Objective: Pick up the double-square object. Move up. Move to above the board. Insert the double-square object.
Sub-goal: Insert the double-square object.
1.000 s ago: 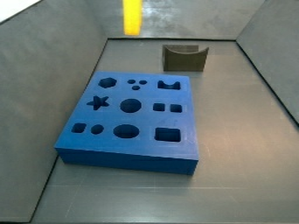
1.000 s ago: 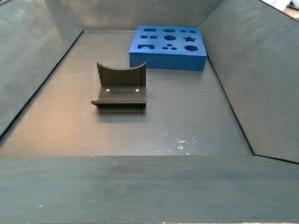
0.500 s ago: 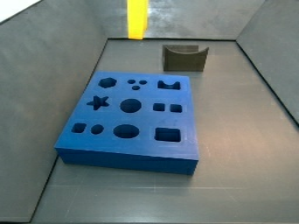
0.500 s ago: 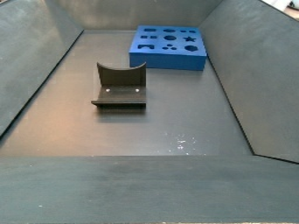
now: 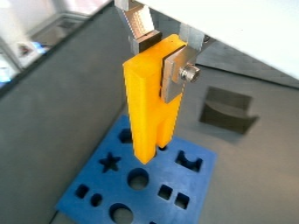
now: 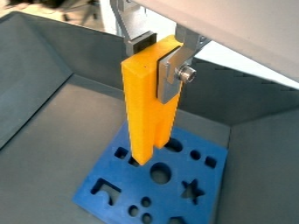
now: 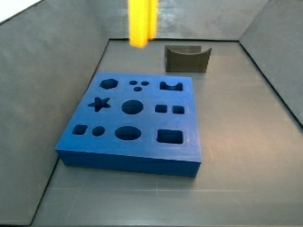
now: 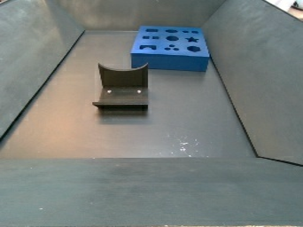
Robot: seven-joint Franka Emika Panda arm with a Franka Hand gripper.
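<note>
My gripper (image 5: 162, 58) is shut on the top of the yellow-orange double-square object (image 5: 149, 105), which hangs upright from it; both wrist views show this (image 6: 149, 96). Silver fingers (image 6: 176, 72) clamp its upper end. The blue board (image 5: 135, 178) with star, round and square holes lies on the floor below, and the piece's lower end hangs well above it (image 6: 152, 180). In a side view only the piece's lower part (image 7: 141, 22) shows at the top edge, above the board's (image 7: 133, 120) far side. In a side view the board (image 8: 173, 48) shows but gripper and piece are out of frame.
A small dark grey U-shaped block (image 7: 186, 58) stands on the floor beyond the board; it also shows in a side view (image 8: 120, 87) and a wrist view (image 5: 226, 109). Sloping grey walls (image 8: 35, 71) enclose the floor.
The yellow-orange piece has moved down and slightly right in the side view, more of it showing below the top edge. Board and grey block have not moved.
</note>
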